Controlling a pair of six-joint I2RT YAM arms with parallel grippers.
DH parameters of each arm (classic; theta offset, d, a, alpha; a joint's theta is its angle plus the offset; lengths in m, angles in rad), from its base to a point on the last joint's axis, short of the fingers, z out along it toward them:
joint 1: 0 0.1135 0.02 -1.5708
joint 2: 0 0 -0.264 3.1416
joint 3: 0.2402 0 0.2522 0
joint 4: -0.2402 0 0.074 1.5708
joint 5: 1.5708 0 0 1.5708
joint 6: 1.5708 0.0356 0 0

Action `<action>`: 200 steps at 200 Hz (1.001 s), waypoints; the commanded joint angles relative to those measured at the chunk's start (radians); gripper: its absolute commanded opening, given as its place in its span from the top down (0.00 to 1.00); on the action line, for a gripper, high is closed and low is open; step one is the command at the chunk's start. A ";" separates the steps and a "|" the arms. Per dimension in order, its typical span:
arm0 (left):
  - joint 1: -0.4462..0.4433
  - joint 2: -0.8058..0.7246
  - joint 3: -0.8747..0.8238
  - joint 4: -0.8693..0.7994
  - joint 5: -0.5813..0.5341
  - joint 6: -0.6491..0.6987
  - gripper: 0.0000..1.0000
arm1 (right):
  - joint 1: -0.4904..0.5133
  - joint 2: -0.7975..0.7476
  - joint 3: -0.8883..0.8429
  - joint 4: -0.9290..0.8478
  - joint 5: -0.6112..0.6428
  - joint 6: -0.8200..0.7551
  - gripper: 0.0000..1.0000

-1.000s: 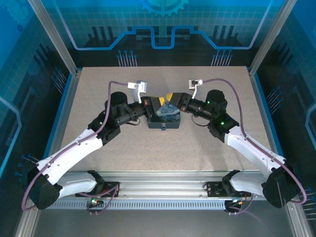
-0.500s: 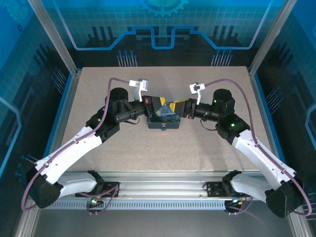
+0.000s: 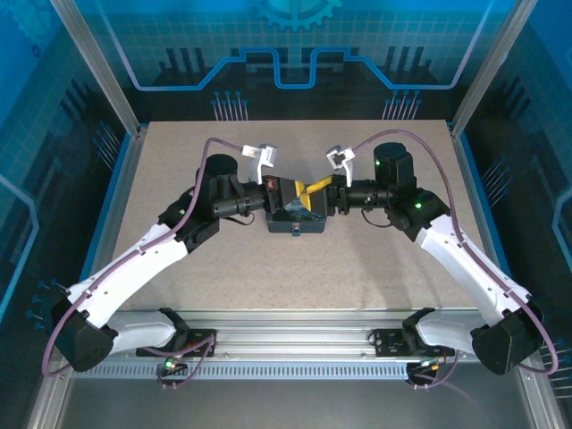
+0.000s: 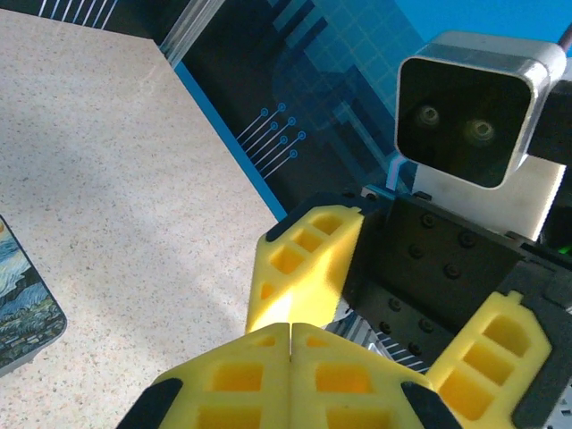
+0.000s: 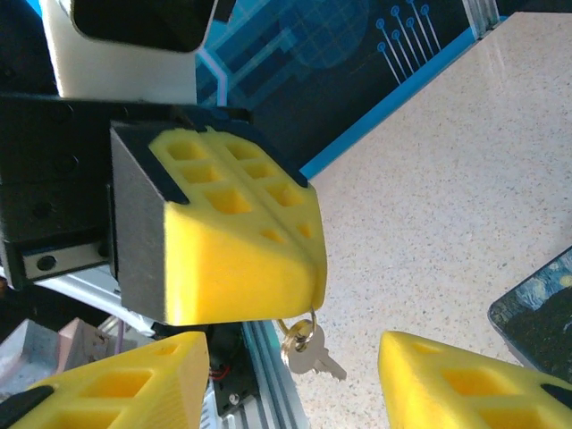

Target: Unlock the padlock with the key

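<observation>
Pinching key ring (image 5: 300, 332), left tool (image 4: 290, 344) closed

The speckled beige tabletop (image 3: 357, 259) carries a flat dark box (image 3: 295, 217) with a swirling blue painted lid. The box lies flat on it, just beneath where the left claw (image 3: 298, 186) and the right claw (image 3: 318, 191) meet.

- Both arms reach inward, forearms roughly level, and meet nose to nose above the box (image 3: 296, 221).
- Left gripper (image 3: 305, 197), from the box's left: pads (image 4: 259, 375) pressed flat together, key (image 5: 313, 356) dangling by its ring from the pinch.
- Right gripper (image 3: 321, 189), from the box's right: jaws parted, fingers (image 5: 465, 384) flanking the left gripper's tip with gaps on both sides.
</observation>
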 commanded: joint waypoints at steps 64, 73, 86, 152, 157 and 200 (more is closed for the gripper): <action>0.002 0.001 0.035 -0.007 0.064 0.002 1.00 | 0.026 0.033 0.094 -0.092 -0.024 -0.082 0.68; 0.003 0.000 0.033 -0.008 0.066 0.004 1.00 | 0.025 0.035 0.100 -0.102 -0.024 -0.087 0.74; 0.002 -0.002 0.032 -0.005 0.067 0.003 1.00 | 0.026 0.041 0.109 -0.120 -0.026 -0.099 0.84; 0.002 0.005 0.036 -0.001 0.072 -0.002 1.00 | 0.027 0.052 0.116 -0.124 -0.008 -0.095 1.00; 0.002 0.004 0.036 -0.003 0.068 -0.001 0.91 | 0.027 0.050 0.113 -0.121 -0.007 -0.093 1.00; 0.041 -0.045 0.000 -0.004 0.018 -0.017 0.44 | 0.023 0.019 0.050 -0.052 0.015 -0.044 1.00</action>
